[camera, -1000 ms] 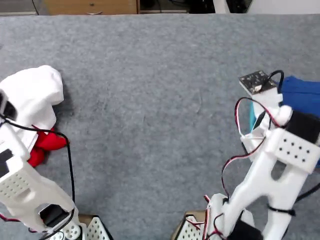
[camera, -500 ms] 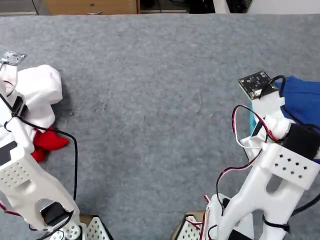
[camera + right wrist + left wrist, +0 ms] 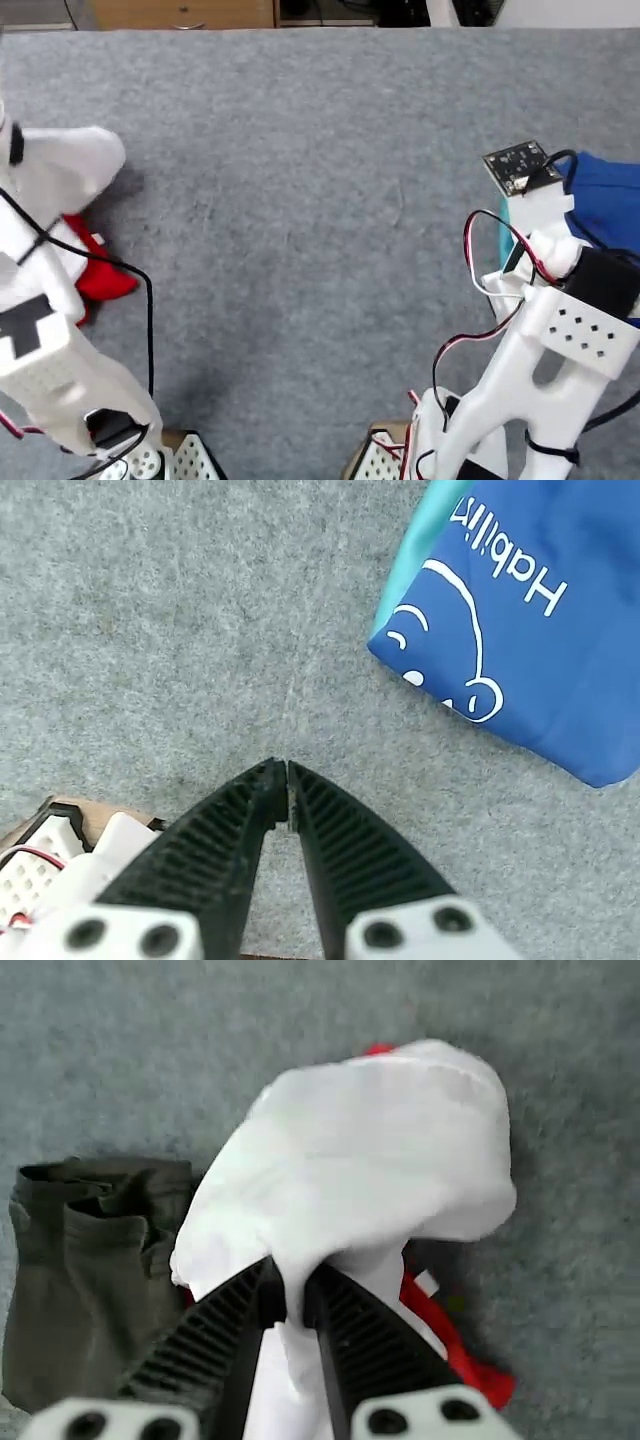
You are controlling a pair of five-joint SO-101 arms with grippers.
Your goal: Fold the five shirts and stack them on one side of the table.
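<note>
Right gripper (image 3: 288, 780) tips together above grey table (image 3: 150, 630). Blue shirt (image 3: 560, 660) lies apart from it; teal edge (image 3: 415, 555) beneath, possibly another shirt.

Grey felt covers the table (image 3: 300, 200); a wooden drawer unit (image 3: 180, 13) stands beyond it.

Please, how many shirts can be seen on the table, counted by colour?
White shirt: 1
Red shirt: 1
Olive shirt: 1
Blue shirt: 1
Teal shirt: 1 (only an edge shows under the blue one)
Total: 5
</note>
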